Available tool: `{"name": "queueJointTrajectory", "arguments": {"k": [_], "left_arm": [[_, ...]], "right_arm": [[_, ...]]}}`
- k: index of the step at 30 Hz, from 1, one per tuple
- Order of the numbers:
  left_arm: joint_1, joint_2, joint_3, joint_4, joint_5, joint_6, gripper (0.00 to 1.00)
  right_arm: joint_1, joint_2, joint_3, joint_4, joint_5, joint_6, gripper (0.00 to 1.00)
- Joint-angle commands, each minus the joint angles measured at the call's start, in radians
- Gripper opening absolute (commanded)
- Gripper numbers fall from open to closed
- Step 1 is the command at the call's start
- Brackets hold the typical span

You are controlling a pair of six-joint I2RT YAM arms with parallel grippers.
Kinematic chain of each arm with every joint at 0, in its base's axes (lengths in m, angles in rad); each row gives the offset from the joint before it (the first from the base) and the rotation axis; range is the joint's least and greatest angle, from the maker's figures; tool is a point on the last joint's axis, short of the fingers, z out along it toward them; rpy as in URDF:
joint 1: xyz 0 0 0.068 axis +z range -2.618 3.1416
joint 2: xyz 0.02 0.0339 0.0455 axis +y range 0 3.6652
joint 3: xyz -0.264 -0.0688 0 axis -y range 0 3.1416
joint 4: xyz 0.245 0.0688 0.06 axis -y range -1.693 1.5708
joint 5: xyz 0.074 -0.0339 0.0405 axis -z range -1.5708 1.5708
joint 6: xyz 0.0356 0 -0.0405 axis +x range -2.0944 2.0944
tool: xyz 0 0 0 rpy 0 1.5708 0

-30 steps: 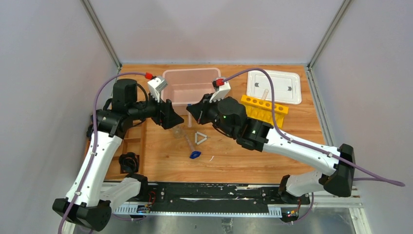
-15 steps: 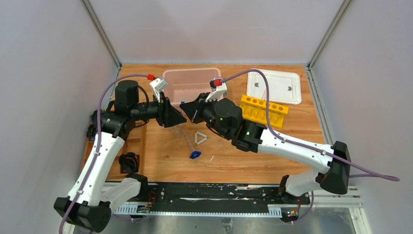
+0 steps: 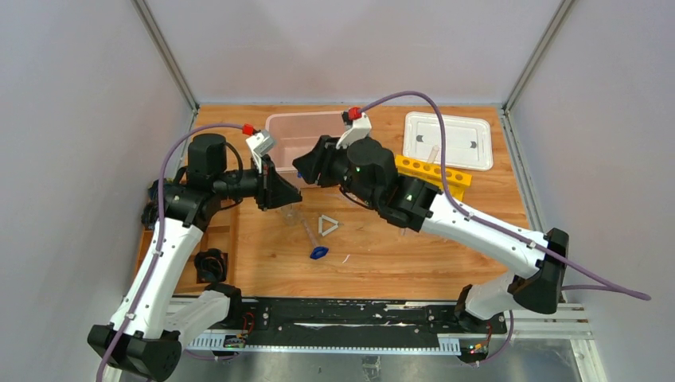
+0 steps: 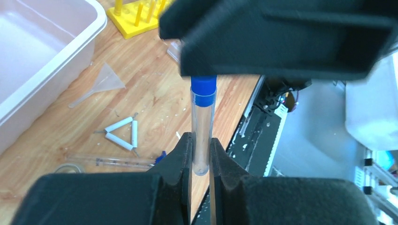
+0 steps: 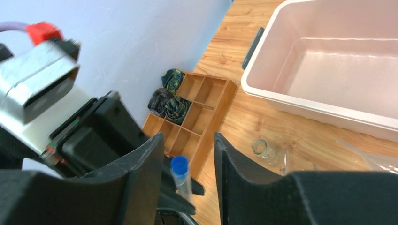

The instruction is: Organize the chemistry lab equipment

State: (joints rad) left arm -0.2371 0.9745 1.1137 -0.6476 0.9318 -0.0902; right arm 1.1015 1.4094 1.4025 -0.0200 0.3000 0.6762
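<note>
Above wood table (image 3: 382, 255), L gripper (image 4: 201, 146) now clamps tube (image 4: 202, 117); R gripper (image 5: 187, 143) just opened.

No writing, label or number can be read anywhere.

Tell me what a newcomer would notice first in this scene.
In mid-air over the table, a blue-capped tube is held up: the left gripper is shut on its lower end, and the right gripper stands open around the cap. Just behind sits a pink bin, with a yellow rack to its right.
</note>
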Motion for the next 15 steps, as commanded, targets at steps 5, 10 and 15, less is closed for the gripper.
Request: {"name": "queueJointTrajectory", "arguments": {"k": [5, 10, 15], "left_arm": [[-0.002, -0.037, -0.001, -0.086, -0.010, 0.212, 0.00], [-0.002, -0.035, -0.001, -0.118, -0.027, 0.252, 0.00], [-0.005, -0.042, -0.016, -0.134, -0.048, 0.283, 0.00]], "right_arm": [[-0.076, 0.063, 0.151, -0.307, -0.330, 0.000, 0.48], [-0.079, 0.072, 0.179, -0.313, -0.377, -0.014, 0.48], [-0.081, 0.087, 0.200, -0.316, -0.401, -0.018, 0.47]]}}
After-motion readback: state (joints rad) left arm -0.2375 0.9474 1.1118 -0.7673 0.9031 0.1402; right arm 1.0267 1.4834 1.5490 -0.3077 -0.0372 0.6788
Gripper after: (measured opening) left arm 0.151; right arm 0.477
